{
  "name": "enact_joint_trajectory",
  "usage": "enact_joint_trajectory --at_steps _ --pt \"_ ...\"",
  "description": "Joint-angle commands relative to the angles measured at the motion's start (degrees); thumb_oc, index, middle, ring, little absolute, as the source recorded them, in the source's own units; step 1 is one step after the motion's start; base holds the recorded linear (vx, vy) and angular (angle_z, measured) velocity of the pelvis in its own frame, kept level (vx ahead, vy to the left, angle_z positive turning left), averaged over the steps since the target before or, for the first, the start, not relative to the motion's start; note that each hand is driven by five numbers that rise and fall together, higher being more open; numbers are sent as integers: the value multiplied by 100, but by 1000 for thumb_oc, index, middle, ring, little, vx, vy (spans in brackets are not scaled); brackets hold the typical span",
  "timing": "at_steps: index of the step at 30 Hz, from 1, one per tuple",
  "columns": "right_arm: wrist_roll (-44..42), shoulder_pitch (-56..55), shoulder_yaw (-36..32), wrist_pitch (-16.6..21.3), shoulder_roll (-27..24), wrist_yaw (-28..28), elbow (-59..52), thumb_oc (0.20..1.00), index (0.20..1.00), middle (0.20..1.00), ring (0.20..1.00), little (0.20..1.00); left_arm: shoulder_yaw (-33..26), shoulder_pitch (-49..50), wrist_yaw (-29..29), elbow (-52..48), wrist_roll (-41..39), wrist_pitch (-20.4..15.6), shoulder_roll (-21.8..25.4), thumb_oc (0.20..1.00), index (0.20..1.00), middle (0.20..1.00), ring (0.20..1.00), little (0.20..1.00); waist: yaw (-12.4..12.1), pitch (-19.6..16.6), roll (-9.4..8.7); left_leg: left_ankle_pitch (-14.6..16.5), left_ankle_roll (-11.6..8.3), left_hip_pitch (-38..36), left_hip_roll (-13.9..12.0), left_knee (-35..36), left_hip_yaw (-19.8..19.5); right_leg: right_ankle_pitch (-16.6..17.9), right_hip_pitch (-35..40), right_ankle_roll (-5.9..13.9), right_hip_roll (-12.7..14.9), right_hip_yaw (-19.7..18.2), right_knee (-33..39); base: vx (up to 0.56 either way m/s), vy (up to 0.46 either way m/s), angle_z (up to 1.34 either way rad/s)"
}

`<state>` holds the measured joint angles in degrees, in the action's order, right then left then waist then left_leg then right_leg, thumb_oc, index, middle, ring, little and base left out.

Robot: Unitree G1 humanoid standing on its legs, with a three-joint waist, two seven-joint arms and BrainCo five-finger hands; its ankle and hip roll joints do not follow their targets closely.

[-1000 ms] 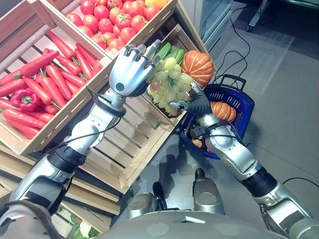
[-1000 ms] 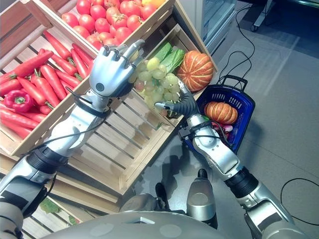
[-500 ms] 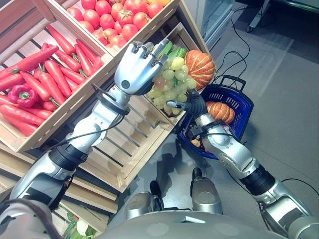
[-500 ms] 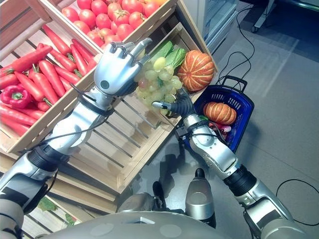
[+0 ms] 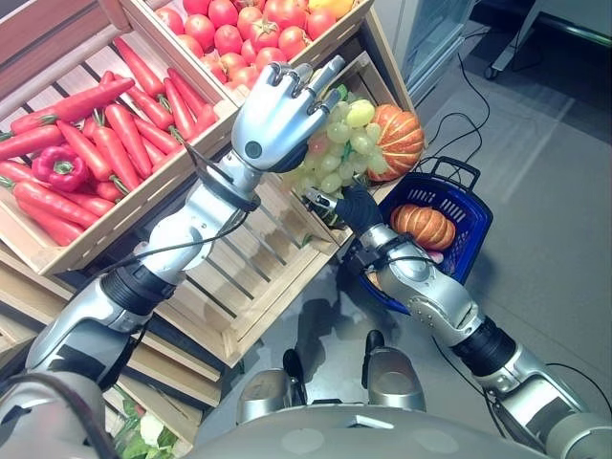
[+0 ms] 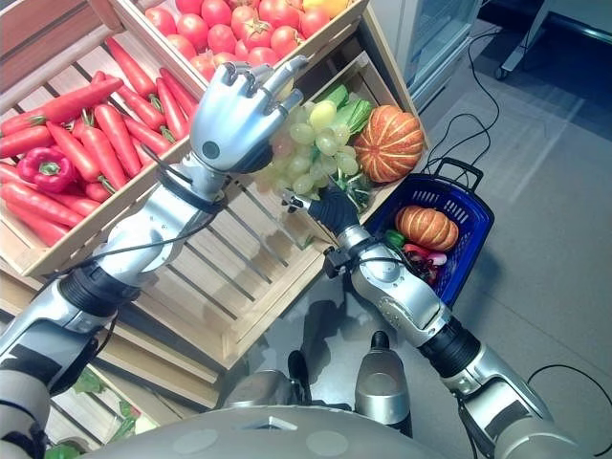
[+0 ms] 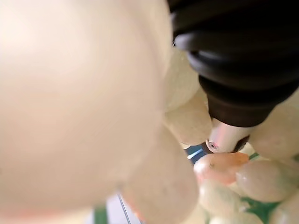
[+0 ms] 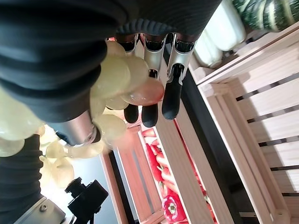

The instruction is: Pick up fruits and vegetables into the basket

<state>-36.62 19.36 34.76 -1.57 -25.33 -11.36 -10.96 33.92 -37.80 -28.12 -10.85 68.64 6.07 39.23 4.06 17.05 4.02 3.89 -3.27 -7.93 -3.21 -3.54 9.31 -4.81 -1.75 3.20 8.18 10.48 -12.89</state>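
A bunch of green grapes (image 5: 346, 143) hangs above the lower wooden crate (image 5: 287, 258), just left of an orange pumpkin (image 5: 402, 139). My left hand (image 5: 273, 129) covers the bunch from above, with its fingers stretched out past the top grapes (image 7: 84, 93). My right hand (image 5: 354, 206) lies under the bunch, its straight fingers (image 8: 170, 93) against the lowest grapes (image 8: 117, 79). The blue basket (image 5: 478, 206) stands on the floor to the right. It holds a smaller pumpkin (image 5: 423, 225) and some other produce.
The upper crates hold long red peppers (image 5: 115, 124), a red bell pepper (image 5: 59, 167) and tomatoes (image 5: 258, 29). Green vegetables (image 6: 349, 105) lie behind the grapes. Grey floor stretches to the right of the basket, and a glass-fronted cabinet (image 5: 430, 29) stands at the back.
The whole view has shifted. My right hand has slid further under the bunch, towards my left hand. The grapes stay held between both hands.
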Motion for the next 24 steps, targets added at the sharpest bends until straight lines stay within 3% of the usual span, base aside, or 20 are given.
enact_joint_trajectory --at_steps 1,24 --pt "194 596 141 609 685 -41 -444 200 200 200 200 200 281 -432 -18 -342 -171 71 -55 200 200 200 200 200 6 -394 -202 388 110 217 -41 -317 -3 40 396 566 290 -183 518 0 0 0" --pt "761 867 58 700 737 -494 -670 200 200 200 200 200 260 -202 114 -161 -18 80 -109 200 200 200 200 200 -49 -404 -190 406 108 123 -67 -280 20 24 463 546 298 -171 534 0 0 0"
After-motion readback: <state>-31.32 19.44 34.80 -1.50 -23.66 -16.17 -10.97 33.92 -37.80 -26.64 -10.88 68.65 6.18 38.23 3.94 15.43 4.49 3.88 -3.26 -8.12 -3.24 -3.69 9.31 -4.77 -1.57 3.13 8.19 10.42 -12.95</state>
